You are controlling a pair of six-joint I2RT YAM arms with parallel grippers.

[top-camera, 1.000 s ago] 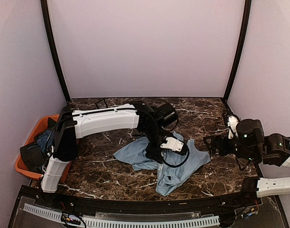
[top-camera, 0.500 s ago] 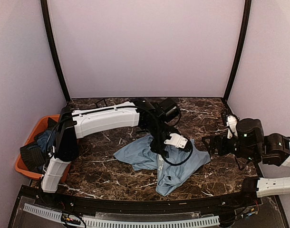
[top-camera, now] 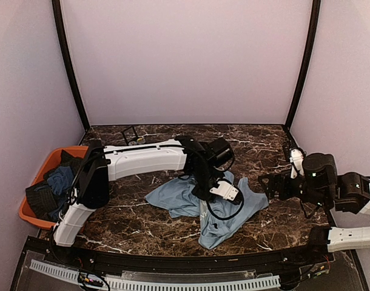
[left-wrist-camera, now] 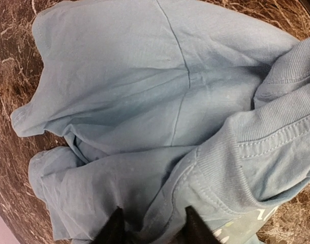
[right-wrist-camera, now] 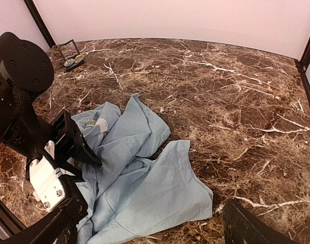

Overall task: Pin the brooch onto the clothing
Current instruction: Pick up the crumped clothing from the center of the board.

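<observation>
The clothing (top-camera: 239, 209), a light blue T-shirt, lies crumpled mid-table; it fills the left wrist view (left-wrist-camera: 145, 101), with a bit of white print (left-wrist-camera: 246, 226) at the lower right. My left gripper (top-camera: 204, 195) points down into the shirt, its two dark tips (left-wrist-camera: 154, 226) closing on a raised fold of fabric near the ribbed collar (left-wrist-camera: 256, 127). The right gripper (right-wrist-camera: 150, 211) hovers open over the table's right side, off the shirt (right-wrist-camera: 145, 188). At the far left corner, small round discs (right-wrist-camera: 69, 62), the brooch among them, sit at the foot of a black-framed case (right-wrist-camera: 68, 48).
An orange basket (top-camera: 51, 159) holding dark garments (top-camera: 57, 182) sits at the table's left edge beside the left arm's base. Black frame posts (top-camera: 70, 66) stand at the back corners. The left arm (top-camera: 142, 159) spans the left half of the table.
The left gripper's jaws have narrowed from wide open onto a fold of the shirt, and the left arm has shifted a little to the right. The right arm has stayed put.
</observation>
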